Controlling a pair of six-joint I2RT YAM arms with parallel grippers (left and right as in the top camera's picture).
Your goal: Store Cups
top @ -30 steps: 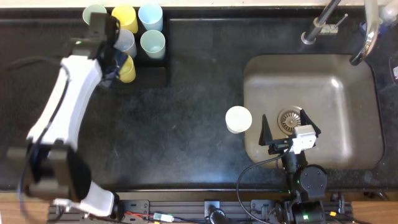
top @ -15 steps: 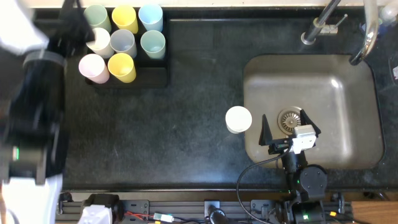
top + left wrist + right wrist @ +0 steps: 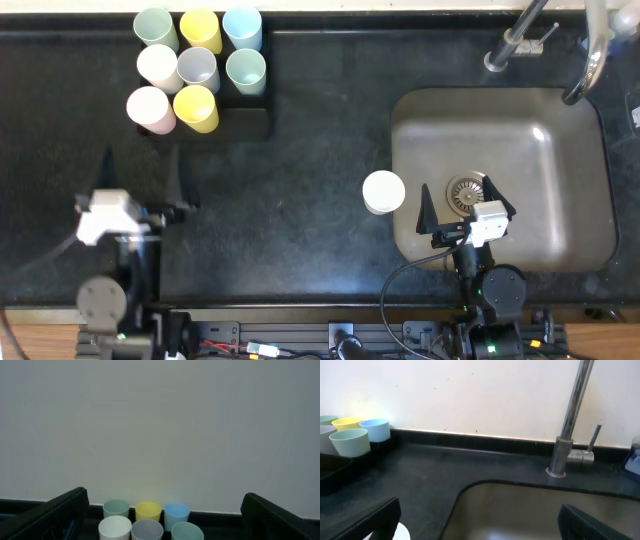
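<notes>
Cups (image 3: 197,68), 8 of them, stood packed together in the black tray (image 3: 252,120) at the far left of the worktop (image 3: 300,240). 1 white cup (image 3: 383,192) sat alone, just beside the sink (image 3: 560,150) rim. Left gripper (image 3: 140,178) hung near its base, fingers spread, holding nothing. Right gripper (image 3: 460,197) sat over the sink's near edge, likewise released and empty.

Black arms (image 3: 487,285) carry white wrist blocks (image 3: 106,214), thin black jaws and trailing black cables (image 3: 383,294).
</notes>
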